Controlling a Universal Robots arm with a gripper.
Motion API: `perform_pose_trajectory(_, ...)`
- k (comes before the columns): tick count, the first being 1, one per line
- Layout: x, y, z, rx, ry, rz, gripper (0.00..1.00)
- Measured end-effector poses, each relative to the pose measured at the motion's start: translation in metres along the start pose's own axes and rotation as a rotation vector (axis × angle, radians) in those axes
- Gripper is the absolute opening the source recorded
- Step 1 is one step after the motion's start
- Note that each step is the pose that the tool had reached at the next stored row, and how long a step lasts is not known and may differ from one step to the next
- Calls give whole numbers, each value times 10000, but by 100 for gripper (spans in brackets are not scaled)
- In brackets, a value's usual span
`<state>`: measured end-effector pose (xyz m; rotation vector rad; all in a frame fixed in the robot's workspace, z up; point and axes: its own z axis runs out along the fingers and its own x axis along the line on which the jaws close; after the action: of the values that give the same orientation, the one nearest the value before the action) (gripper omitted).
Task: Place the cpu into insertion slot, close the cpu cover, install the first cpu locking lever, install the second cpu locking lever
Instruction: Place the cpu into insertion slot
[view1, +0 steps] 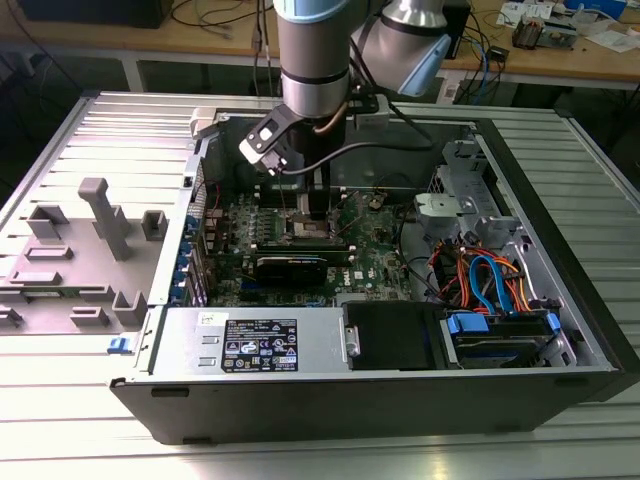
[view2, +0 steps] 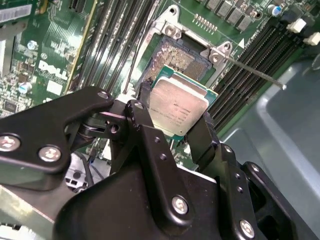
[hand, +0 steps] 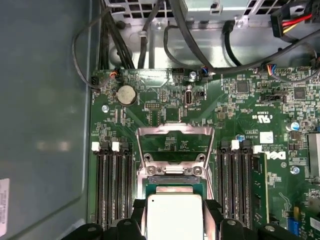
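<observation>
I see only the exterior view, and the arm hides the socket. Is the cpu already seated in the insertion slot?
Observer: Not seated, it seems. In the second wrist view the fingers grip the cpu over the insertion slot, part of its contacts uncovered.
Operator: Is the cpu cover open?
Observer: Yes. In the first wrist view the cpu cover is swung back off the slot.
Operator: And the levers?
Observer: One thin locking lever sticks out free beside the slot.
</observation>
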<state>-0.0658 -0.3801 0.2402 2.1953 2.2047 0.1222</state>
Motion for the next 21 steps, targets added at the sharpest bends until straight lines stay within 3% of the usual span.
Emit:
perform_pose_trajectory(2, -1, -7, 28, -18, -2, -3, 54)
perform_pose_trajectory(17, -1, -8, 36, -47, 2, -1, 54)
perform_pose_trajectory(18, -6, -32, 173, -139, 0, -19, 54)
perform_pose_trajectory(21, -6, -44, 191, -147, 2, -19, 54)
